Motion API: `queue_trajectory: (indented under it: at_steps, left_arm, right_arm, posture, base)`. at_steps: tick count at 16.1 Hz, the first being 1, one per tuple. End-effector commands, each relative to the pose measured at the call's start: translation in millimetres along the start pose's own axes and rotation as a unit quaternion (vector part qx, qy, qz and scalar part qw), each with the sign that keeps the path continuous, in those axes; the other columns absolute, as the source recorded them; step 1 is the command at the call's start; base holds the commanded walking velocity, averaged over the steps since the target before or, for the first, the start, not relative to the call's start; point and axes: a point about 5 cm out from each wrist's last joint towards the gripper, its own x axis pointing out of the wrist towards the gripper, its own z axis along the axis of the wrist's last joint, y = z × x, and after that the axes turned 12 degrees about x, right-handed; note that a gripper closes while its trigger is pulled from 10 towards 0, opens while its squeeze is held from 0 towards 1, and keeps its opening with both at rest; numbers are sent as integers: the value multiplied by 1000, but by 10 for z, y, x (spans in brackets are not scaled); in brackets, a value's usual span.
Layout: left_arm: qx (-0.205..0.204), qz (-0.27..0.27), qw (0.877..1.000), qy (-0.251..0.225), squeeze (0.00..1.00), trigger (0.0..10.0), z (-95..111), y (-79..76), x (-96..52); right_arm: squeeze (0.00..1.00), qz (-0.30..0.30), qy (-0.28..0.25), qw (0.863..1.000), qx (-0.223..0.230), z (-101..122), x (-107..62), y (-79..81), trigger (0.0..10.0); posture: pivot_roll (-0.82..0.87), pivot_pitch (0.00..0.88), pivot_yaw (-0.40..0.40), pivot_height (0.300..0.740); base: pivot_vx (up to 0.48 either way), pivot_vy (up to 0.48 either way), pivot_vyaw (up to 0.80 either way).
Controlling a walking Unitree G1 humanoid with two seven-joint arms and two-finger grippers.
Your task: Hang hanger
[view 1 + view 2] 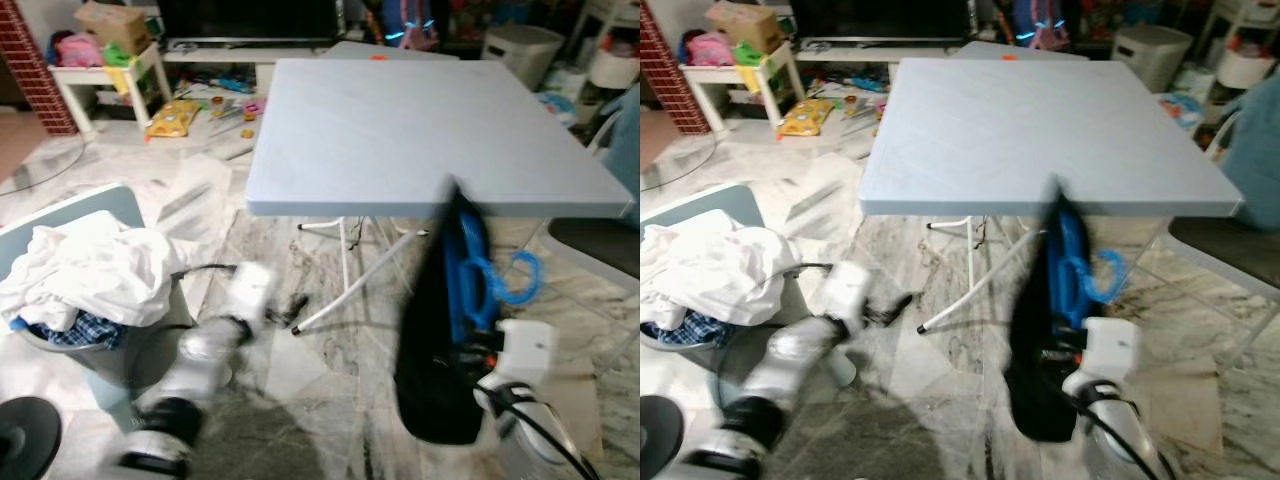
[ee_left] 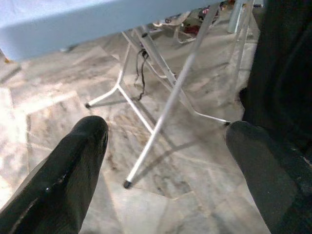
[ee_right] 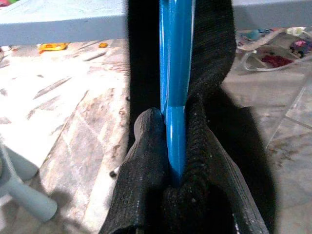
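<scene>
Right gripper (image 3: 170, 161) clenched on blue hanger (image 3: 176, 73) carrying black garment (image 1: 435, 350), held upright before table (image 1: 420, 130) edge. Left gripper (image 2: 165, 161) released, 2 fingers apart, low over floor.

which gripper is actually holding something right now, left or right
The right gripper: its fingers are shut on the blue hanger with a black garment draped over it. The left gripper is open above bare floor.
</scene>
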Motion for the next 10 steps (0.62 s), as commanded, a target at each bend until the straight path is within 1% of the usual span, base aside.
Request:
queue_trajectory:
  at_steps: [1, 3, 4, 5, 7, 8, 9, 10]
  left_arm:
    - [15, -36, 999, -22, 0, 10000, 114, -126, 83]
    - [48, -70, 996, -25, 0, 10000, 141, -153, 92]
    - [58, -82, 995, -25, 0, 10000, 146, -158, 98]
    - [79, -97, 992, -26, 0, 10000, 163, -157, 107]
    - [103, -102, 989, -23, 0, 10000, 183, -134, 134]
    - [105, -105, 989, -25, 0, 10000, 200, -130, 147]
    - [107, -112, 987, -32, 0, 10000, 245, -151, 182]
    - [113, -124, 985, -47, 0, 10000, 313, -211, 225]
  right_arm:
    - [0, 0, -13, 1000, -21, 98, -30, -70, 10000]
    - [0, 26, 16, 997, -69, 123, -52, -144, 10000]
    - [0, 41, 31, 995, -87, 134, -70, -179, 10000]
    - [0, 66, 54, 990, -114, 151, -113, -226, 10000]
    - [0, 110, 74, 984, -116, 207, -200, -236, 10000]
    - [0, 123, 80, 982, -122, 234, -230, -236, 10000]
    - [0, 136, 89, 978, -132, 258, -260, -237, 10000]
    - [0, 139, 88, 978, -132, 273, -256, -228, 10000]
  posture:
    - [-27, 0, -36, 740]
    - [-27, 0, -37, 740]
    - [-28, 0, -35, 740]
    - [-29, 0, -35, 740]
    - [-34, 0, -36, 740]
    - [-38, 0, -36, 740]
    - [-39, 0, -38, 740]
    - [-41, 0, -36, 740]
  base:
    - [0, 0, 0]
    - [0, 0, 0]
    - [0, 0, 0]
    - [0, 0, 0]
    - [0, 0, 0]
    - [0, 0, 0]
    - [0, 0, 0]
    - [0, 0, 0]
